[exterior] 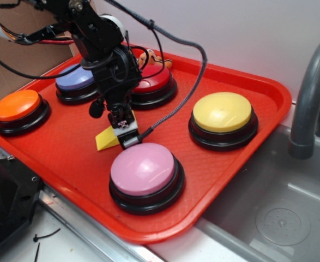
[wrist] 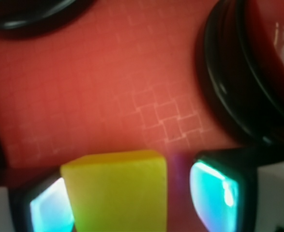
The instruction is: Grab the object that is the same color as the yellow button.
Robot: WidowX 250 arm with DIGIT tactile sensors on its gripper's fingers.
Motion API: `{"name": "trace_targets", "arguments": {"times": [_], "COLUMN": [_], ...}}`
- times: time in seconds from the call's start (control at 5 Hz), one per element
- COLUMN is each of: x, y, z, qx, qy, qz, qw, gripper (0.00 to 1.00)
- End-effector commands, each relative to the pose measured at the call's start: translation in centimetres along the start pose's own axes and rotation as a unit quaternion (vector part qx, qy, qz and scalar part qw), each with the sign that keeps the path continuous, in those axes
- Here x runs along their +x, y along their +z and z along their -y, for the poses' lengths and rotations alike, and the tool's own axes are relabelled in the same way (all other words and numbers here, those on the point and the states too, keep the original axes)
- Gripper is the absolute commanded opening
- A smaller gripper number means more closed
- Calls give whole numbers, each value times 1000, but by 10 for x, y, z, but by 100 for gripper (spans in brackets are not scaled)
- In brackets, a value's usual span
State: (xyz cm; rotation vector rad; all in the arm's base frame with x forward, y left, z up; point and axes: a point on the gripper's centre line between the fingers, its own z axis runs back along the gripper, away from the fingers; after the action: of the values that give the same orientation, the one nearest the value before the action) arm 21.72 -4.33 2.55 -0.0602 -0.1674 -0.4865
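You can count five buttons on the red tray (exterior: 258, 109), one being the yellow button (exterior: 223, 112). One yellow block (wrist: 116, 191) sits between your pincer's (wrist: 132, 200) spread fingers (no writing can be read anywhere).

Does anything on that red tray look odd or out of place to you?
Mostly tidy: the buttons sit upright on the red tray. The odd one out is the small yellow wedge block lying among them, with the gripper down around it. An orange and white item also peeks from behind the arm, too hidden to identify.
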Motion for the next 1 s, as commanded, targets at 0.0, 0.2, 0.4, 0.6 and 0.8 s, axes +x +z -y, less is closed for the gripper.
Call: {"name": "trace_targets", "arguments": {"times": [0.0,0.2,0.4,0.6,0.8], "x": [10,11,14,16,11], "y": [6,4,15,48,92], "z": [-3,-2,-1,-7,-14], "qx": [14,32,11,38,47], "qy": [12,19,40,101,162], "qz": [21,12,-25,-80,-79], "qw": [1000,999,999,991,982], "gripper": [0,0,0,0,0]}}
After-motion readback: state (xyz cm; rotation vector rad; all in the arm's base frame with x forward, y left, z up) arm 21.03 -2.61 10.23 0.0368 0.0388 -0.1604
